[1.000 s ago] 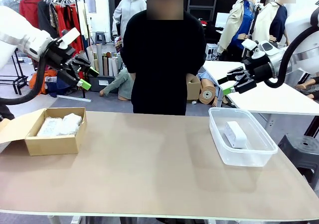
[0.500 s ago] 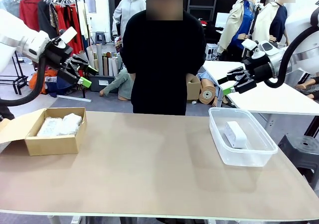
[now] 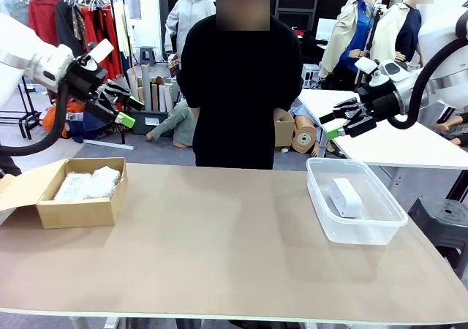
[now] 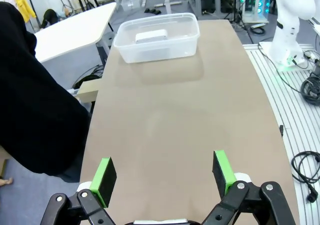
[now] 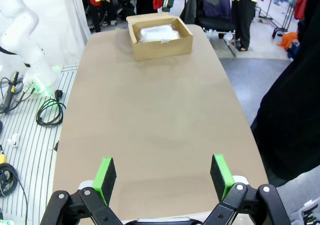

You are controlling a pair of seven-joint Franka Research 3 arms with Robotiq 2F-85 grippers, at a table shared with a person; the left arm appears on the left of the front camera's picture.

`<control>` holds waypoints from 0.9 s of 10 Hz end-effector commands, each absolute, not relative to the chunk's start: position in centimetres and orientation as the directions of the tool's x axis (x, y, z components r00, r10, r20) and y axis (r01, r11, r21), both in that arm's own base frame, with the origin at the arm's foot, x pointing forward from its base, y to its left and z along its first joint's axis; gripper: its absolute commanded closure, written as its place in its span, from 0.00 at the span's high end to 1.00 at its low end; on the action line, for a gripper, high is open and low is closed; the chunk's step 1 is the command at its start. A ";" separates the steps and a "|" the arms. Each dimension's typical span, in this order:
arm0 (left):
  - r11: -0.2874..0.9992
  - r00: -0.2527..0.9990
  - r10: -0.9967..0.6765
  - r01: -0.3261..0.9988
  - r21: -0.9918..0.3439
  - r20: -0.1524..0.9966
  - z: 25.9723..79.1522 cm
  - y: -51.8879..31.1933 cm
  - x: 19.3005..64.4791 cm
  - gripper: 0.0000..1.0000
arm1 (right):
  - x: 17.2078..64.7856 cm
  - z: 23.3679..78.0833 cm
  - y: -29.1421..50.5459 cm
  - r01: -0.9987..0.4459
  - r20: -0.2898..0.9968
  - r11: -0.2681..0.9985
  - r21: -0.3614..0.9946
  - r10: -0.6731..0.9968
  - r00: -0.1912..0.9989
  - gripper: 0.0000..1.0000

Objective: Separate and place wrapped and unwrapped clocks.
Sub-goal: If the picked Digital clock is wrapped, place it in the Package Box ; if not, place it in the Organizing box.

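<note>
A bare white clock [image 3: 344,197] lies in the clear plastic tub [image 3: 384,230] at the table's right; the left wrist view has the clock [image 4: 151,35] in the tub [image 4: 180,47] at the far end. Two wrapped bundles [image 3: 88,184] lie side by side in the open cardboard box [image 3: 80,213] at the left, also seen as wrapped bundles [image 5: 159,33] in the box [image 5: 162,50]. My left gripper [image 3: 126,112] hangs open, high above the box. High over the tub, my right gripper [image 3: 333,122] is open too. Both hold nothing, as the green pads [image 4: 106,174] and pads [image 5: 105,173] show.
A person in black [image 3: 240,88] stands at the far edge of the table, hands behind the back. The brown tabletop [image 3: 219,241] stretches bare between box and tub. A white table [image 3: 395,142] stands behind at the right, and clothes racks [image 3: 73,14] at the back left.
The left gripper has stayed practically in place. The right arm, the person and the clocks have not moved.
</note>
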State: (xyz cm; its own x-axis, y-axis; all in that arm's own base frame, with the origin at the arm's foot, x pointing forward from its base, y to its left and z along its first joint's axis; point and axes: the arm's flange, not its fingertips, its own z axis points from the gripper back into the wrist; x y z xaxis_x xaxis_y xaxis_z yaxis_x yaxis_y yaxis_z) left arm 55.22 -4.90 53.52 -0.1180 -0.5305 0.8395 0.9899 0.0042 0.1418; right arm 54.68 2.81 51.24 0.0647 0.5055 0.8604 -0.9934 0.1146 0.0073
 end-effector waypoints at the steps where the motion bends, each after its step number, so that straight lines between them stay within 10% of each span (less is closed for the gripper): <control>1: -0.002 -0.129 -0.534 0.989 0.151 0.836 53.5 -4.8 55.2 1.00 | 54.6 51.4 2.8 -0.993 0.860 0.114 0.004 0.507 0.062 1.00; 9: -0.002 -0.129 -0.534 0.989 0.151 0.836 53.5 -4.8 55.2 1.00 | 54.6 51.4 2.8 -0.993 0.860 0.114 0.004 0.507 0.062 1.00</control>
State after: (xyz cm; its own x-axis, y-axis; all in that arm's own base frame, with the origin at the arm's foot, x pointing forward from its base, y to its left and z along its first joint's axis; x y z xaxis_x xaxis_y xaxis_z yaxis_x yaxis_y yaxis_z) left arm 55.22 -4.91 53.53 -0.1184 -0.5306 0.8393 0.9899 0.0038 0.1420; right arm 54.68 2.81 51.24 0.0647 0.5055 0.8604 -0.9934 0.1146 0.0073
